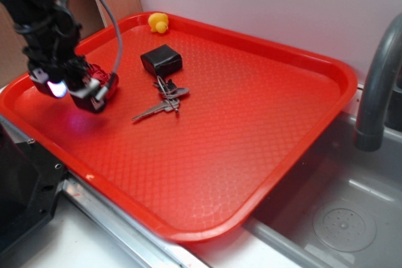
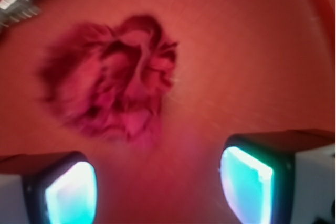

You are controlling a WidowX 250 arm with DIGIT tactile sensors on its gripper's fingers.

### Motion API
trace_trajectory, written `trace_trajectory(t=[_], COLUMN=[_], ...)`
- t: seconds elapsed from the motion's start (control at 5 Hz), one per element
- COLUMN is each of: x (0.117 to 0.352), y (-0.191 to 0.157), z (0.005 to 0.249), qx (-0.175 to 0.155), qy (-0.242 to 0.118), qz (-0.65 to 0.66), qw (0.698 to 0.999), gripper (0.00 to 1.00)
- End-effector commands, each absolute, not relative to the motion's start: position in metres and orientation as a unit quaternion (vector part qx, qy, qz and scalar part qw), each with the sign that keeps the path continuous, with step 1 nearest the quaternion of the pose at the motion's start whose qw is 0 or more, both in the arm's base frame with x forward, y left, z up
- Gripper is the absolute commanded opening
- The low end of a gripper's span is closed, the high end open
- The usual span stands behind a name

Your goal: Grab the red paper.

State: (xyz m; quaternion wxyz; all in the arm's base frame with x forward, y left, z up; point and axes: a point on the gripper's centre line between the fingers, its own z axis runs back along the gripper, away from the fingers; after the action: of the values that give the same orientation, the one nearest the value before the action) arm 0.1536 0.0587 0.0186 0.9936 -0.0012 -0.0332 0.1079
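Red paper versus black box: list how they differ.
The red paper is a dark crimson, wrinkly, lumpy wad; the black box is smooth and flat-sided. The paper lies right beside the claw near the tray's left edge; the box sits apart, next to the keys. Both rest on the red tray and look similar in size.

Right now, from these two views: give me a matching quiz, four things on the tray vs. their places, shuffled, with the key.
Things:
1. red paper
2. black box
3. keys
4. yellow duck

Places:
A. at the tray's far rim
B. mid-tray, just nearer the camera than the box
C. beside the gripper, on the tray's left part
D. between the duck and the keys

Pairs: 1-C, 2-D, 3-B, 4-A
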Motion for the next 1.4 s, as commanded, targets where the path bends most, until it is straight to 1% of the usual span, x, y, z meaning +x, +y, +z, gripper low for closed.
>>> trace_trajectory(t=[0.0,0.2,0.4,0.6,0.8,1.0,1.2], x=[0.195,0.210,0.224,0.237,0.242,0.240,0.230], y=[0.035,0.027,0.028,0.026,0.025,0.026,0.029], z=[0.023,0.038,0.042,0.033,0.018,0.017,0.067], qx=[0.027,0.034,0.046,0.051,0.048,0.048,0.063], qy=[-0.052,-0.063,-0.073,-0.060,-0.045,-0.036,-0.025], qz=[0.070,0.060,0.055,0.058,0.061,0.065,0.069], qw=[0.996,0.996,0.995,0.995,0.996,0.996,0.995], gripper=[1.00,1.00,1.00,1.00,0.00,0.00,0.00])
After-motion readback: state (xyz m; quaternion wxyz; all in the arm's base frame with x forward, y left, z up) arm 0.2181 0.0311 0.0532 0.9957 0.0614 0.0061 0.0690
